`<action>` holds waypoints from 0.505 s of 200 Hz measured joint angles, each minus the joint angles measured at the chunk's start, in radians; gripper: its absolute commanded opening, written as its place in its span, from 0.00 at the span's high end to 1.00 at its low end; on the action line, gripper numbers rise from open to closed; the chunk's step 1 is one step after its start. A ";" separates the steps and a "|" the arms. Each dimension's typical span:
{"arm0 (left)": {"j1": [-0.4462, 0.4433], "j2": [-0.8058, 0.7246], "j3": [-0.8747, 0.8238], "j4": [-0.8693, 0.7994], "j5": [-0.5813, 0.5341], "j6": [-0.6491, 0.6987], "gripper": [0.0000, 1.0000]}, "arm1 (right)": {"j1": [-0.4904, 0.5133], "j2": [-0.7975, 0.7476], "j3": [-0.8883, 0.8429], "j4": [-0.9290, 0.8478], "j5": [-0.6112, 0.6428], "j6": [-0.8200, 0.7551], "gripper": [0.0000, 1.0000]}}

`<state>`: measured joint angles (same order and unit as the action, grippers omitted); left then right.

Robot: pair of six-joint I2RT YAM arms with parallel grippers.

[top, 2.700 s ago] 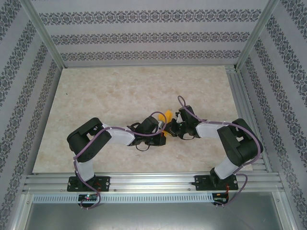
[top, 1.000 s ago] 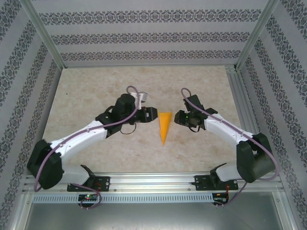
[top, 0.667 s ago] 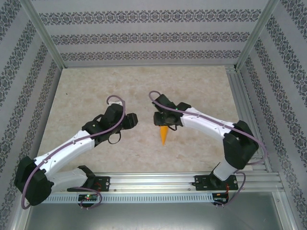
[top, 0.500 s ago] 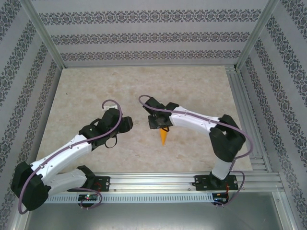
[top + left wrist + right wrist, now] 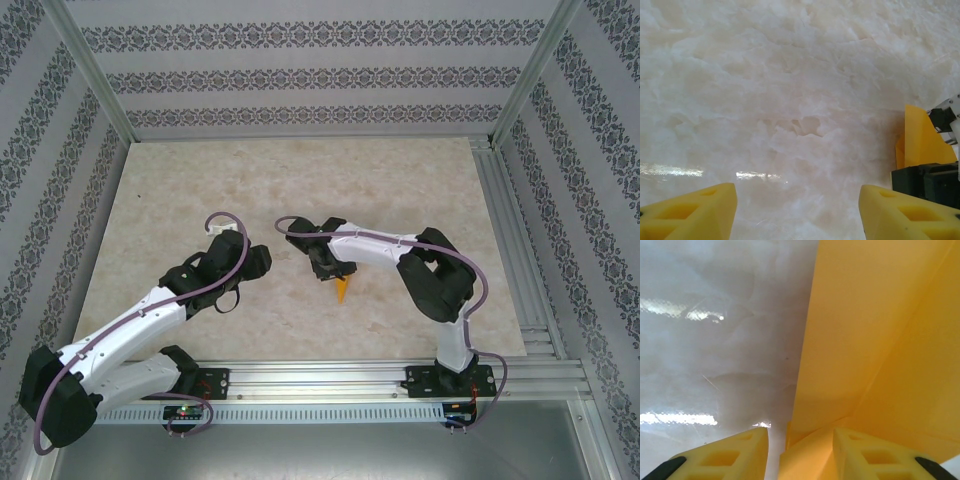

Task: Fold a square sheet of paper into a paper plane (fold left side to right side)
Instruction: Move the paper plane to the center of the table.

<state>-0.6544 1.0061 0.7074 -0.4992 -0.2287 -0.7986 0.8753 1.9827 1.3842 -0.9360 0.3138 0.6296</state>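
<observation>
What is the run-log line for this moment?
left gripper: open, over table | right gripper: open, astride paper plane edge | paper plane: on table

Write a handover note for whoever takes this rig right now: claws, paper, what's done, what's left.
Left claw: open, empty, over bare table, left of the paper.
Right claw: jaws straddle an edge of the paper plane; whether it is gripped is unclear.
Paper: a narrow pointed wedge at mid-table, tip toward the arm bases.
Done: the main folds, by its shape.
Left: probably press the crease, release, withdraw.
</observation>
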 measured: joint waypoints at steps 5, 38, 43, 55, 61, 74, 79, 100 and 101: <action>0.000 0.000 0.000 0.000 -0.001 0.000 0.33 | 0.002 0.004 0.002 -0.006 0.004 0.000 0.61; 0.000 0.000 -0.006 0.000 -0.002 0.000 0.32 | 0.006 0.031 0.007 -0.039 0.034 0.000 0.67; 0.000 0.000 -0.007 0.000 -0.002 0.000 0.32 | 0.006 0.033 0.006 -0.045 0.040 0.001 0.68; 0.000 0.000 -0.007 0.000 -0.002 0.000 0.32 | 0.006 0.034 0.007 -0.056 0.054 0.000 0.71; 0.000 0.000 -0.008 0.000 -0.002 0.000 0.32 | 0.006 0.034 0.007 -0.062 0.060 0.000 0.73; 0.000 0.000 -0.008 0.000 -0.002 0.000 0.32 | 0.006 0.034 0.007 -0.070 0.069 -0.001 0.77; 0.000 0.000 -0.007 0.000 -0.002 0.000 0.32 | 0.006 0.033 0.007 -0.072 0.072 0.002 0.79; 0.000 0.001 -0.008 0.000 -0.002 0.000 0.31 | 0.006 0.014 -0.002 -0.076 0.080 0.002 0.90; 0.000 0.001 -0.007 0.000 -0.002 0.000 0.31 | 0.006 0.012 -0.004 -0.076 0.081 0.002 0.90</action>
<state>-0.6544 1.0069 0.7002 -0.4995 -0.2310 -0.7982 0.8810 1.9945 1.3804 -1.0115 0.3950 0.6312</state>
